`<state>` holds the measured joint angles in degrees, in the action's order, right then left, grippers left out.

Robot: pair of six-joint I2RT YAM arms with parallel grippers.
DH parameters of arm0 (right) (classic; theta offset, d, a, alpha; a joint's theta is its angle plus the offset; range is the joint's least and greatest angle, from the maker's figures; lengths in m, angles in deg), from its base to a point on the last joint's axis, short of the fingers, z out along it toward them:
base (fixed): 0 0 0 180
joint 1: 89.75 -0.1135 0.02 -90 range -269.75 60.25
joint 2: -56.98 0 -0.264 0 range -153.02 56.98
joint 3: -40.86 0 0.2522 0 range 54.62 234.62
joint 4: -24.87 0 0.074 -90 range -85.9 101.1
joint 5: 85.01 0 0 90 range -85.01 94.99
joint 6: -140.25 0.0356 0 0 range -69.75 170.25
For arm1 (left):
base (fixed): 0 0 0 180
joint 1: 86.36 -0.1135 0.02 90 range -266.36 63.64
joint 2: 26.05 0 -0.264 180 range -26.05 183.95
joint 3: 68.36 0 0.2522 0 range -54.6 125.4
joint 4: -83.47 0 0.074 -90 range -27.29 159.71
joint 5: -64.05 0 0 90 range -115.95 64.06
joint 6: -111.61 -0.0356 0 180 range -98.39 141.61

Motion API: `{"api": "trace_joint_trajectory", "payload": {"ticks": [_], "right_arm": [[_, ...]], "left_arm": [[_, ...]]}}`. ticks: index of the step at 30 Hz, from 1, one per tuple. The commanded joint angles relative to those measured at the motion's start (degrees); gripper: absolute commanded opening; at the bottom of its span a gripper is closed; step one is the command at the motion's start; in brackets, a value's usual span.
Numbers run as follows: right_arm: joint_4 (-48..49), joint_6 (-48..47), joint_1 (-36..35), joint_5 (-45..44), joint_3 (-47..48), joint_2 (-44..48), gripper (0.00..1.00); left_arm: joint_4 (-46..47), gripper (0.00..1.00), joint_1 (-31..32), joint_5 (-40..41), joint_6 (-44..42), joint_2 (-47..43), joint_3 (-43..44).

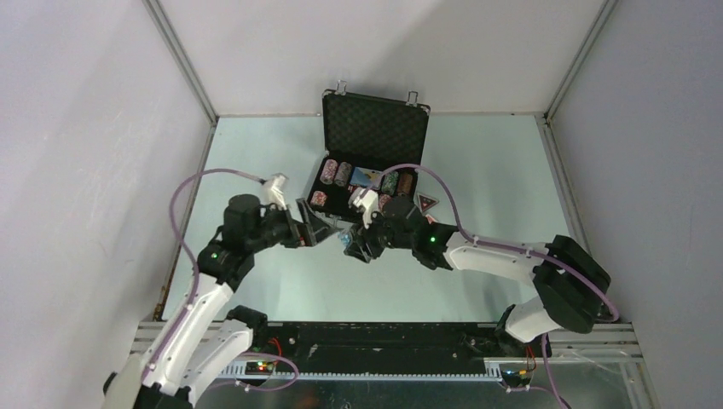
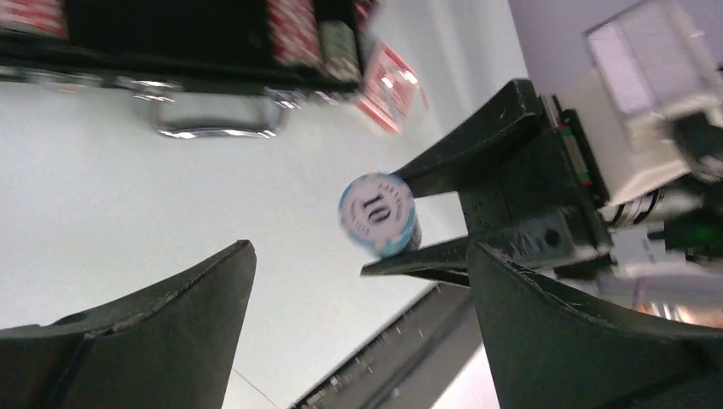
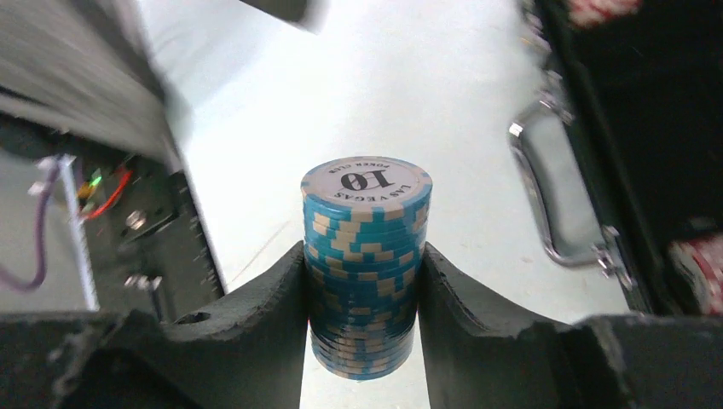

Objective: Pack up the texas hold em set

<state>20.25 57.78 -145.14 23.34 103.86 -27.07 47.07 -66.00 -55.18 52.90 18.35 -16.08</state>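
Top external camera looks down from the near edge over the whole table (image 1: 256, 153). Wrist cameras face each other at close range, sharing the blue chip stack (image 3: 367, 264).

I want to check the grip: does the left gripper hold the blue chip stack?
No, the blue chip stack is clamped in the right gripper, and the left gripper is wide open.

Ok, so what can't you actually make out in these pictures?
- Top view: blue chip stack mostly hidden by the right gripper holding it; chip rows in the briefcase too small to count.
- Left wrist view: briefcase contents blurred, cut off by the top edge.
- Right wrist view: briefcase interior dark, cut off by the right edge.
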Motion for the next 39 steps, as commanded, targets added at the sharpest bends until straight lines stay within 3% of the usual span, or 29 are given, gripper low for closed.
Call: {"api": "trace_joint_trajectory", "payload": {"ticks": [1,8,20,26,31,39], "right_arm": [[3.77,12.98,2.20,-14.05,5.10,-3.94,0.07],[1.66,29.47,2.16,-30.46,15.91,-12.32,0.12],[-6.31,40.14,2.56,-43.92,35.24,-28.61,0.20],[-7.38,43.20,2.84,-46.28,40.05,-33.74,0.21],[-6.84,46.82,3.25,-46.75,40.60,-36.51,0.26],[-5.42,47.80,3.75,-46.56,41.54,-39.66,0.28]], "left_arm": [[-4.69,1.00,-4.79,16.23,0.85,-5.84,-0.06],[-6.07,1.00,-5.15,30.83,1.43,-14.42,-3.62],[-1.62,1.00,-5.15,29.75,2.14,-17.70,-7.23],[-0.44,0.99,-5.15,32.49,3.97,-19.26,-8.08],[-2.12,0.90,-5.15,36.38,6.94,-19.99,-8.32],[-3.59,0.88,-5.15,38.41,8.78,-20.12,-8.10]]}}
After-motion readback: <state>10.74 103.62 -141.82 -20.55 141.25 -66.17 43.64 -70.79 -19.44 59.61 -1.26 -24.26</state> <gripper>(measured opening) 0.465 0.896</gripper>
